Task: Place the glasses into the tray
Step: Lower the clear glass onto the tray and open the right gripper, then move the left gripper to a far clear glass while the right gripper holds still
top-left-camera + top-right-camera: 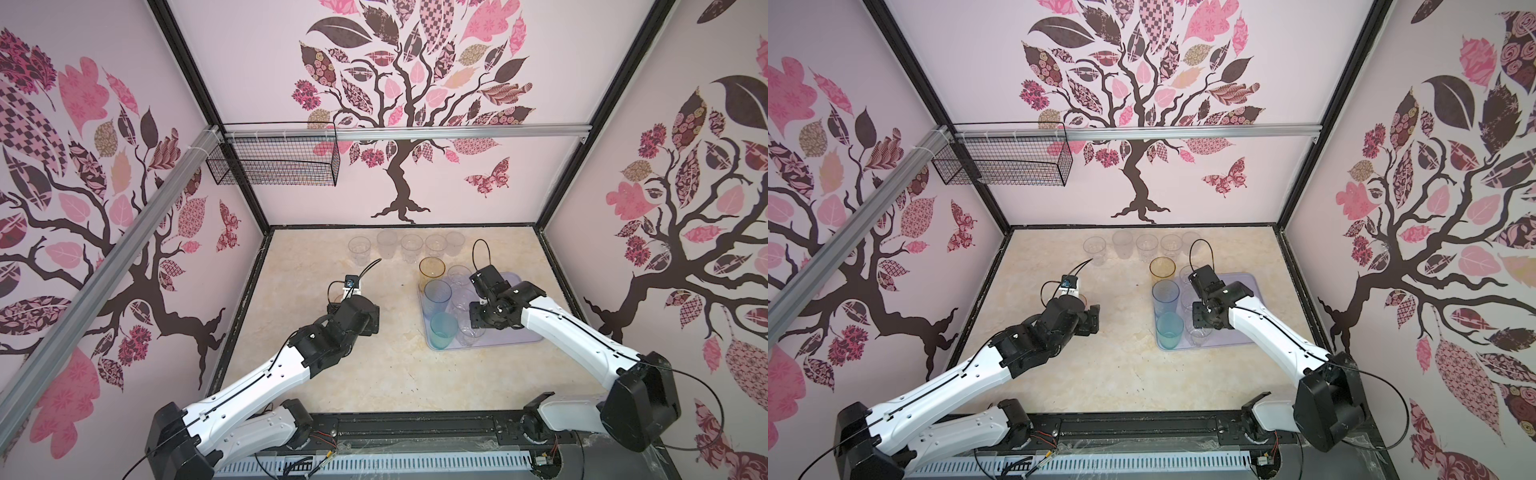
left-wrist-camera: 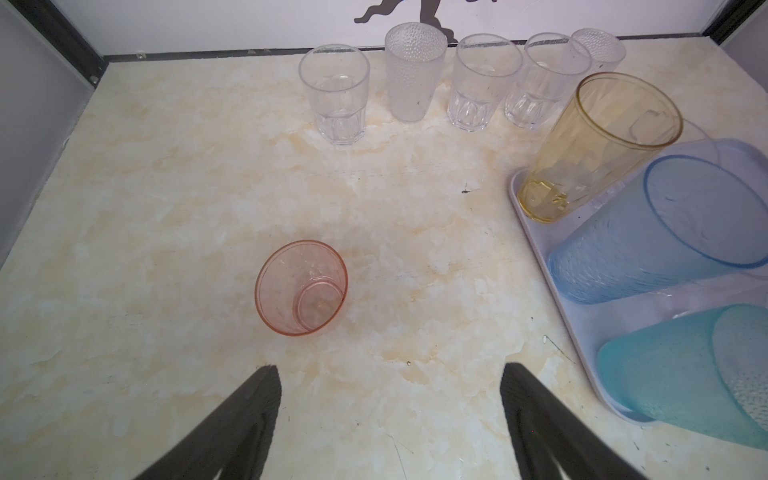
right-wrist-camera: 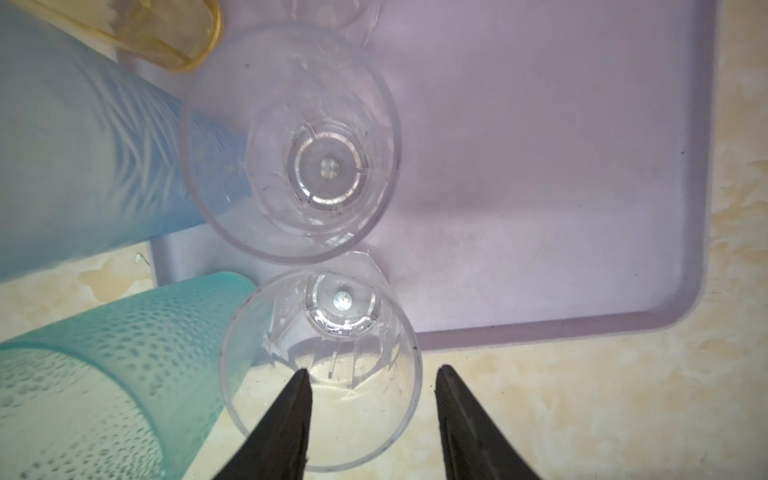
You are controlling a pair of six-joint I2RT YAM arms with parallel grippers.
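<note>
A pale-lavender rectangular plastic tray (image 3: 582, 166) held six: one amber tumbler (image 2: 602, 145), one blue tumbler (image 2: 665, 232), one teal tumbler (image 2: 673, 374) and three clear plastic tumblers (image 3: 291, 145). A row of five clear tumblers (image 2: 484, 79) and one pink tumbler (image 2: 301, 286) stood on the marble-patterned table (image 1: 374, 374). The left gripper (image 2: 390, 370) and right gripper (image 3: 372, 370) were spread, holding nothing.

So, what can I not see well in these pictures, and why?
- Pink glass: clear in the left wrist view; in both top views the left arm hides most of it.
- Right gripper: partly hidden under its own wrist in both top views.
- Tray: the right arm covers its middle in both top views, but its clear glasses can still be counted.
- Teal glass: cut by the left wrist view's edge.
</note>
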